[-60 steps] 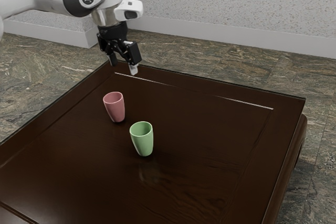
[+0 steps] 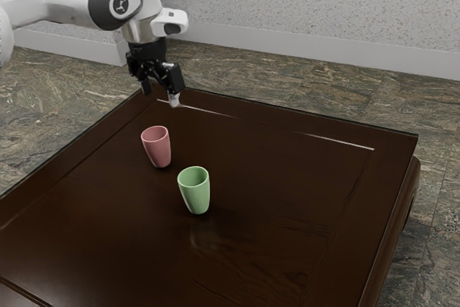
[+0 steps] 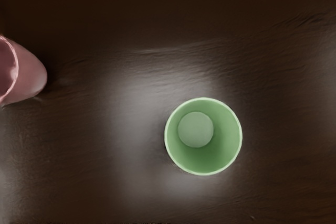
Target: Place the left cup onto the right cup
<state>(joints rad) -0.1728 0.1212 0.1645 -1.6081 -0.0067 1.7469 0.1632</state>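
The pale pink tapered cup point(image 2: 156, 146) stands upright on the dark wooden counter point(image 2: 287, 199), near the light green tapered cup point(image 2: 194, 189) but not touching it. The black two-finger tool point(image 2: 161, 91) hangs above the counter's far edge, its fingers spread and empty.

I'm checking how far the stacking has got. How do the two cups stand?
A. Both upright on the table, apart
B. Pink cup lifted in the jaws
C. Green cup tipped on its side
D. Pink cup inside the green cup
A: the pink cup and the green cup both stand upright on the table, mouths up, with bare wood between them.
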